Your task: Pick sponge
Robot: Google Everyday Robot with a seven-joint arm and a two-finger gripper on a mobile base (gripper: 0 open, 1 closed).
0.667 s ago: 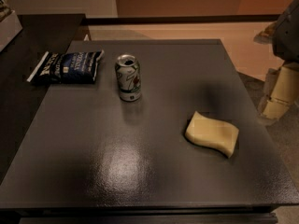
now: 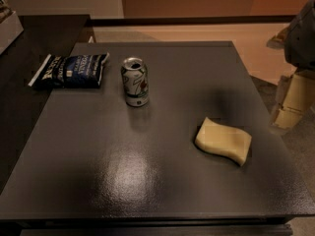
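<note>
The sponge (image 2: 224, 140) is a pale yellow foam block with wavy sides. It lies flat on the dark table (image 2: 147, 181), right of the middle. My gripper (image 2: 285, 113) is beige and blocky. It hangs at the right edge of the view, just beyond the table's right edge. It is to the right of the sponge, slightly farther back, and apart from it. It holds nothing that I can see.
A soda can (image 2: 135, 81) stands upright left of and behind the sponge. A dark blue chip bag (image 2: 70, 70) lies at the table's back left. A second dark surface (image 2: 29, 43) adjoins on the left. Pale floor (image 2: 197, 33) lies behind and to the right.
</note>
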